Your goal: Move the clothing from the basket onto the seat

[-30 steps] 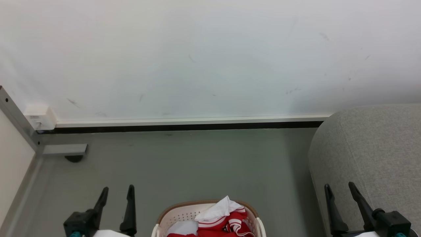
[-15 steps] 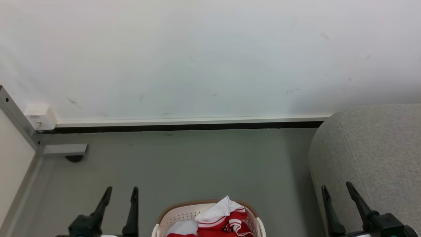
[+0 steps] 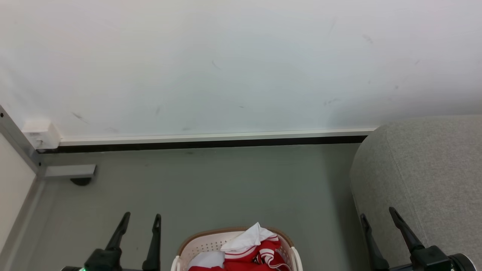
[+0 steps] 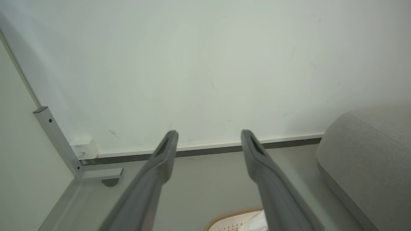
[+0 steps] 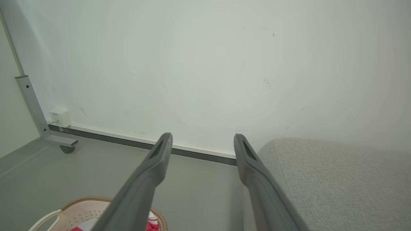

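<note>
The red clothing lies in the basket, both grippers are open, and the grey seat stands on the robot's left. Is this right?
One thing is wrong: the seat stands on the robot's right, as the head view shows. The clothing does lie in the basket, and the left gripper and right gripper are open.

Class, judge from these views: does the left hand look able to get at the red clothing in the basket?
Probably yes. The left hand is open beside the basket, the clothing lies heaped uncovered at its top, and nothing stands between them.
</note>
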Motion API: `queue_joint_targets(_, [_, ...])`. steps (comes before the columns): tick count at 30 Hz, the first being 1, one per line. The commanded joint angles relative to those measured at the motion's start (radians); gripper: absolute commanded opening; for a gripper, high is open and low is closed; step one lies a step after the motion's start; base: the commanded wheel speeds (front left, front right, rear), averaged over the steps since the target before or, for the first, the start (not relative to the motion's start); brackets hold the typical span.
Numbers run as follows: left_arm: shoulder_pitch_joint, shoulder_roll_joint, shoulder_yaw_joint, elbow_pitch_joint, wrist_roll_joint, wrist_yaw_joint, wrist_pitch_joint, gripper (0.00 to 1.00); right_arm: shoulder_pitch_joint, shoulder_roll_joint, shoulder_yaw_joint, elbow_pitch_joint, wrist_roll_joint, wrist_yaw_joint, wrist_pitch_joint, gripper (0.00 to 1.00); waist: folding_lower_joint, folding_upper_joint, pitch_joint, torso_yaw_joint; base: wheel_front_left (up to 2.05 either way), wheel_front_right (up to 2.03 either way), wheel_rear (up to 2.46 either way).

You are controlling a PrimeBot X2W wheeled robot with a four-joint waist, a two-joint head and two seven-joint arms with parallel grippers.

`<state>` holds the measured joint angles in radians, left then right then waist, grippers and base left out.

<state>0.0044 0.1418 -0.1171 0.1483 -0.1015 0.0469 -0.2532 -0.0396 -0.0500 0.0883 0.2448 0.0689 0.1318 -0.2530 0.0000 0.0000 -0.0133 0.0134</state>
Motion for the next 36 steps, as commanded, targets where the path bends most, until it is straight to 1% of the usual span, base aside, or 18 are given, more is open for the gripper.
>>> queue_joint_targets(1, [0.007,0.001,0.003,-0.006,0.029,-0.002,-0.006,1.0,-0.004,-0.001,0.002,-0.004,-0.018,-0.002,-0.006,1.0,0.0,0.0,0.003,-0.002,0.0,0.0,0.0])
queue_joint_targets(5, [0.003,-0.003,0.008,-0.008,0.058,-0.013,-0.013,1.0,-0.02,-0.001,0.011,-0.005,-0.046,-0.002,-0.015,1.0,0.0,0.0,0.014,-0.012,0.0,0.0,0.0])
queue_joint_targets(8, [-0.012,-0.01,0.008,-0.008,0.065,-0.022,-0.012,1.0,-0.027,-0.001,0.01,-0.009,-0.037,-0.002,-0.013,1.0,0.0,0.0,0.027,-0.021,0.0,0.0,0.0])
queue_joint_targets(13, [-0.059,-0.015,-0.004,0.013,0.066,-0.057,-0.012,1.0,-0.059,-0.001,0.001,-0.033,-0.023,-0.002,-0.013,1.0,0.0,0.0,0.092,-0.04,0.0,0.0,0.0])
queue_joint_targets(17, [-0.146,-0.011,-0.028,0.085,0.075,-0.095,-0.012,1.0,-0.11,-0.001,-0.009,-0.051,0.003,-0.002,-0.012,1.0,0.0,0.0,0.195,-0.058,0.0,0.0,0.0])
queue_joint_targets(22, [-0.285,-0.013,-0.088,0.199,0.096,-0.132,-0.012,1.0,-0.19,-0.001,-0.015,-0.083,0.014,-0.002,-0.012,1.0,0.0,0.0,0.342,-0.082,0.0,0.0,0.0])
queue_joint_targets(28, [-0.455,-0.012,-0.179,0.359,0.152,-0.155,-0.007,1.0,-0.291,-0.001,0.008,-0.125,0.03,-0.002,-0.012,1.0,0.0,0.0,0.506,-0.118,0.0,0.0,0.0])
queue_joint_targets(36, [-0.639,-0.015,-0.264,0.581,0.183,-0.169,0.063,1.0,-0.404,0.0,0.05,-0.198,0.055,-0.002,-0.012,1.0,0.0,0.0,0.703,-0.163,0.0,0.0,0.0])
